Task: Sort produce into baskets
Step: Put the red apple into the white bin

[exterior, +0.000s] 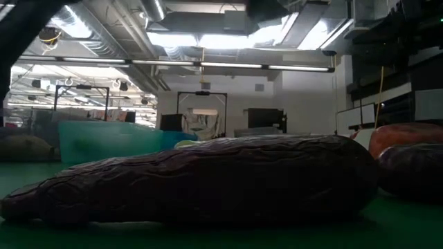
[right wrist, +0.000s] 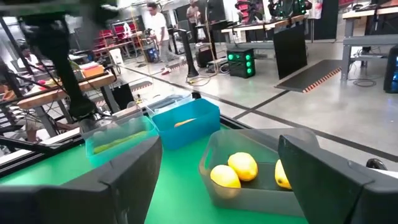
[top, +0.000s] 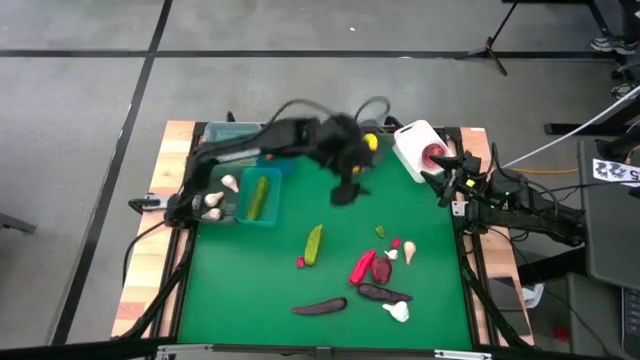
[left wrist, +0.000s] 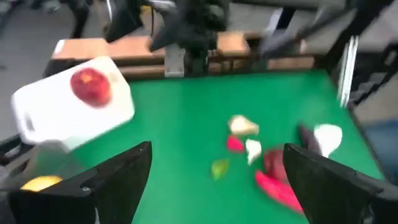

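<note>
The left jaws (top: 345, 192) stand wide apart and hold nothing, hovering over the green desk (top: 250, 270) near its far middle, clear of all produce. The left wrist view shows the two dark fingers (left wrist: 115, 177) spread, with small produce on the green between them. Beyond them lies the white basket (left wrist: 68, 109) with a red apple (left wrist: 91, 86) in it, tilted at the desk's far right corner.

The right jaws (top: 450, 185) sit at the right edge of the desk, just beside the white basket, partly open and gripping nothing. The right wrist view looks past them at the grey basket (right wrist: 249, 186) with lemons (right wrist: 242, 166) inside, and beyond it at the blue basket (right wrist: 186, 127) with something orange in it and the green basket (right wrist: 121, 140).

On the left side of the desk a teal basket (top: 258, 198) holds a cucumber (top: 258, 196), and garlic bulbs (top: 228, 183) lie in the clear basket beside it.

Loose on the desk are another cucumber (top: 314, 244), a red-pink pepper (top: 362, 267), two eggplants (top: 319, 307), more garlic (top: 397, 312) and small bits near the middle right.

The low view is filled by an eggplant (exterior: 208, 180) lying close.
</note>
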### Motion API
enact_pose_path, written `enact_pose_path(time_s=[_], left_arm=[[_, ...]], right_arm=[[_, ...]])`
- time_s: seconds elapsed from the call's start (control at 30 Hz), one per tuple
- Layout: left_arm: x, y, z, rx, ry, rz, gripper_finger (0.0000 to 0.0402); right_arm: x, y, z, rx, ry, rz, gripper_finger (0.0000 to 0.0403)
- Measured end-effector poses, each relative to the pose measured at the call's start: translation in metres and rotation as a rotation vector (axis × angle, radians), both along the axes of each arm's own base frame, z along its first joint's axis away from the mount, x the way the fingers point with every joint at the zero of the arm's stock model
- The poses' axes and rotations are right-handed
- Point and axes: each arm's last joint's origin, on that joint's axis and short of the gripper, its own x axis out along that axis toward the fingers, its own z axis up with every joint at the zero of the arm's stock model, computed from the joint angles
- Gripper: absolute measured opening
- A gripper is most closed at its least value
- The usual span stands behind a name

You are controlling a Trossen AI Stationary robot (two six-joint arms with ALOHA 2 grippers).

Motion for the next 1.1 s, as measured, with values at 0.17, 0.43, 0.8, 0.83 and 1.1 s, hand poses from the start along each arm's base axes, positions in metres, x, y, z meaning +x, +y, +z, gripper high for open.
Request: enact_pose_path(time_s=[0.17,0.43,0.8,0.83,1.1], left_arm=[[-0.001,-0.083,0.001,0.184,-0.036,-0.046,0.0353],[0.033,-0.125,-0.079,0.418,0.08,-0.338,0.0353],[0.079,-0.093,-0.145,0.35,-0.046,-0.675,0.0353],[0.082,-0.091,-0.152,0.349,-0.043,-0.698,0.0353],[0.085,-0.102,-0.158,0.393,-0.119,-0.83,0.0353]], right_arm=[[0.0,0.0,0.0,0.0,-0.001,-0.001,0.0319],[0.0,0.0,0.0,0.025,-0.013,0.0,0.0319],[0.0,0.001,-0.009,0.134,0.026,0.04,0.0319],[0.0,0.001,-0.009,0.136,0.033,0.04,0.0319],[0.0,0.002,-0.01,0.141,0.039,0.039,0.0319]])
